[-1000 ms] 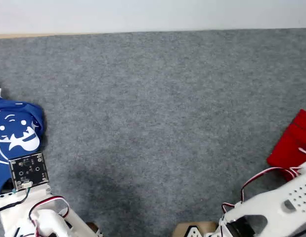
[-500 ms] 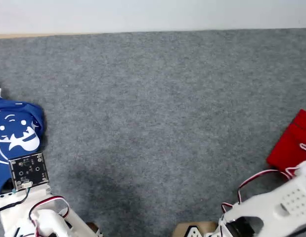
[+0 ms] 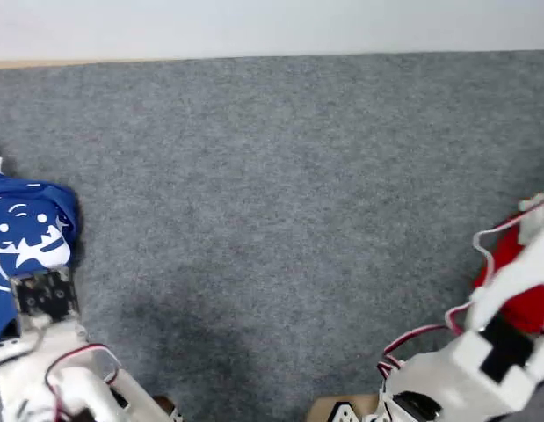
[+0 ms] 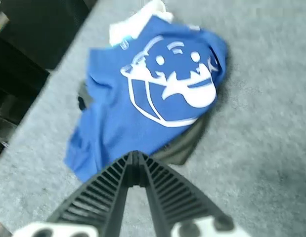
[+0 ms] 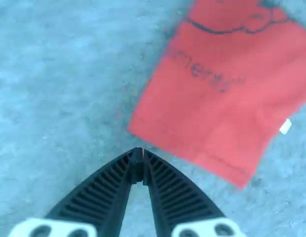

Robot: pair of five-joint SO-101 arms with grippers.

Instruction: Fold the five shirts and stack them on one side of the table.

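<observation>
A folded blue shirt [image 3: 24,237] with a white print tops a stack at the table's left edge; a dark shirt [image 4: 185,145] and a white one [image 4: 138,19] peek from under the blue shirt [image 4: 153,94]. My left gripper [image 4: 137,159] is shut and empty, just short of the stack's near edge. A red shirt [image 3: 518,281] lies at the right edge, partly hidden by the right arm [image 3: 504,343]. The red shirt [image 5: 227,84] has dark print and a white tag. My right gripper [image 5: 139,154] is shut and empty, above the felt near its corner.
Grey felt [image 3: 280,193] covers the table, with wide free room across the middle and back. A pale wall strip [image 3: 272,26] runs along the far edge. Dark floor [image 4: 29,44] lies beyond the table's left side.
The right arm has swung up and back over the red shirt, covering more of it. The left arm has barely moved.
</observation>
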